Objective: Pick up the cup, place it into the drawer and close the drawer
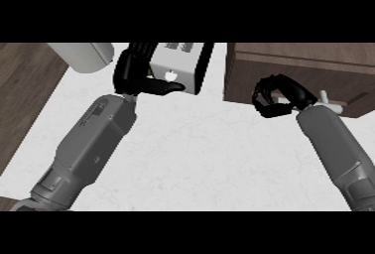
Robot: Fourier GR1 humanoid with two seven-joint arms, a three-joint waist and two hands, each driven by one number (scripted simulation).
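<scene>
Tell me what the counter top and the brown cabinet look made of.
Counter top: likely stone such as marble, matte white with faint grey veining. Cabinet: seemingly wood, dark brown with streaky grain and little shine.

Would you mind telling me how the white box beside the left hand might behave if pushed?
The white box has flat faces and straight edges, so it probably slides rather than rolls. It looks rigid, not floppy. The smooth counter may let it slip easily.
</scene>
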